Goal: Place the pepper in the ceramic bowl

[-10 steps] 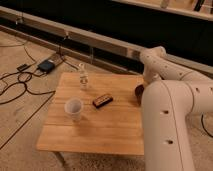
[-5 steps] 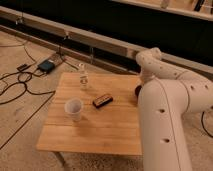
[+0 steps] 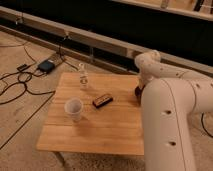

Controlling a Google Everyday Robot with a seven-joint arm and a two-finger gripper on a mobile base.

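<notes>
Ceramic bowl point(image 3: 138, 92) at table's point(image 3: 95, 132) right edge, gripper hidden behind arm point(image 3: 170, 105)

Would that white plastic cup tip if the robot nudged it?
Probably: the cup stands upright, narrow-based and translucent, so it looks light and tippy. It seems empty, so likely squashes under a firm squeeze. The claw is at the right edge of the table, apart from it.

Warm, dim overhead light; the pale wooden worktop point(image 3: 100, 127) glows softly, the claw point(image 3: 138, 92) at its right edge shadowed beneath the glossy white robot arm point(image 3: 170, 115).
</notes>
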